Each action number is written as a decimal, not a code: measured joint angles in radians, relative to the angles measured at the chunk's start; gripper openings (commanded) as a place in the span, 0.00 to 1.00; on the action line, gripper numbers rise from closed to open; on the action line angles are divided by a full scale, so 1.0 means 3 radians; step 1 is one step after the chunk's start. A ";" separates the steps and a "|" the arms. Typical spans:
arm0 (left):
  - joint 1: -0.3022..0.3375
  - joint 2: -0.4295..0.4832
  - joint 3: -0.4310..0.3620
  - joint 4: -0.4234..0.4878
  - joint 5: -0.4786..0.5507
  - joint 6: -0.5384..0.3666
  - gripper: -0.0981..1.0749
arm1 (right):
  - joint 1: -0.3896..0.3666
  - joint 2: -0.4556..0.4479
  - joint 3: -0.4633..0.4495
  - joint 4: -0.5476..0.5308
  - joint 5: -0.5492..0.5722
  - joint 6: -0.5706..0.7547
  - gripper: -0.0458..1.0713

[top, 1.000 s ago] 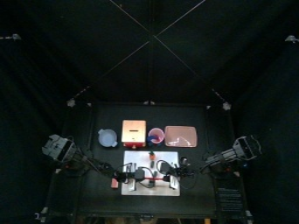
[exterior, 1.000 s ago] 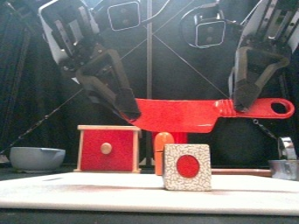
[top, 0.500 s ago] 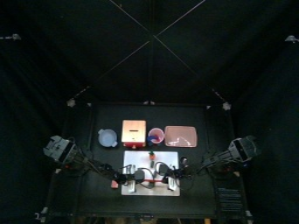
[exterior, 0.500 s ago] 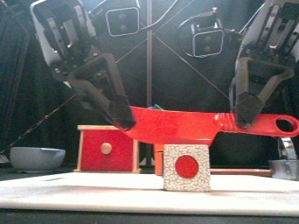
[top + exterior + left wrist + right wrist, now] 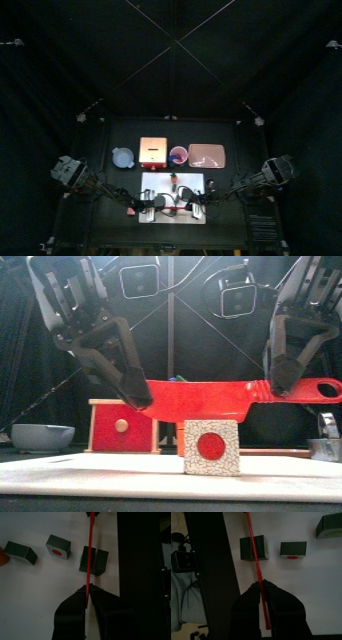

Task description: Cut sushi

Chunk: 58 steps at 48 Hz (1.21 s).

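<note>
The red knife (image 5: 201,399), pinched at either end by the left gripper (image 5: 134,389) and right gripper (image 5: 287,381) fingers, has dropped from a second ago and now hovers just above the sushi piece (image 5: 211,448) on the white board (image 5: 80,478), ready to slice.

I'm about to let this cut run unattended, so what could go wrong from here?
1. The red cutter is held by both claws, left and right, and sits slightly tilted in the front view; uneven lowering could twist it or cut crooked.
2. The sushi piece stands unsupported on the white board, so pressing down may tip or push it aside.
3. Other sushi pieces lie close by and could get knocked.
</note>
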 measured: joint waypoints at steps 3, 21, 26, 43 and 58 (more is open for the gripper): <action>0.0000 0.0000 0.0000 0.0000 0.0005 0.0000 0.52 | 0.0015 -0.0005 0.0005 0.0005 0.0005 0.0005 0.24; -0.0010 0.0000 0.0000 0.0005 0.0010 0.0000 0.52 | 0.0087 -0.0005 -0.0026 0.0087 0.0005 0.0005 0.24; -0.0010 0.0000 -0.0005 0.0005 0.0010 0.0005 0.52 | 0.0097 -0.0005 -0.0031 0.0092 0.0005 0.0010 0.24; -0.0010 0.0118 -0.0005 0.0005 0.0026 0.0005 0.52 | 0.0102 0.0210 -0.0061 0.0107 -0.0046 0.0005 0.24; 0.0005 0.0353 -0.0051 -0.0010 0.0015 0.0000 0.52 | 0.0112 0.0440 -0.0077 0.0148 -0.0174 0.0010 0.24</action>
